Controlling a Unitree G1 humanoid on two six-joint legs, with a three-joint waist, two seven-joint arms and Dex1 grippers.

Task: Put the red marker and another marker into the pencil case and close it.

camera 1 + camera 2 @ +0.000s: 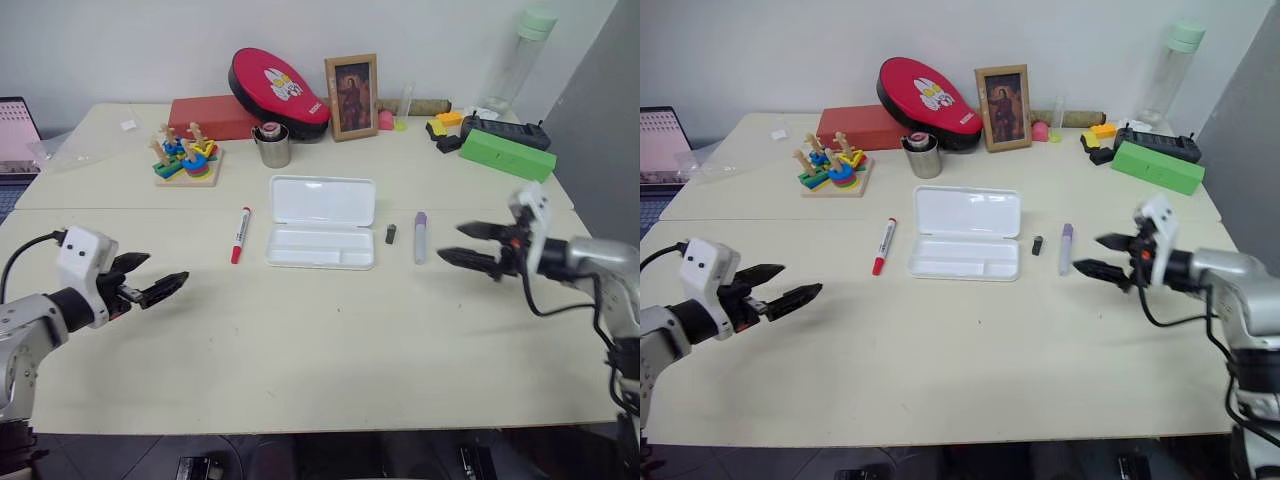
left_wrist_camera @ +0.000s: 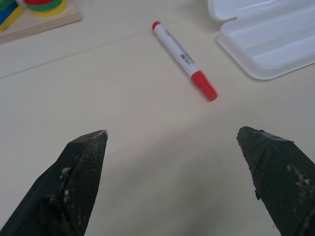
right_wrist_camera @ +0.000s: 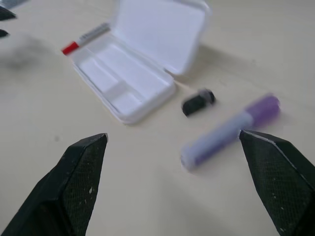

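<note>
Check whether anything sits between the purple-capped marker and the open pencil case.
A small black stub lies on the table between the purple-capped marker and the open pencil case, apart from both. Nothing visible lies between the right gripper, jaws open, and that marker.

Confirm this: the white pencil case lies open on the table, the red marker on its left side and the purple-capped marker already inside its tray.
Not quite. The purple-capped marker lies on the table right of the pencil case, beyond a small black stub; the left eye view shows it. The red marker is left of it.
</note>
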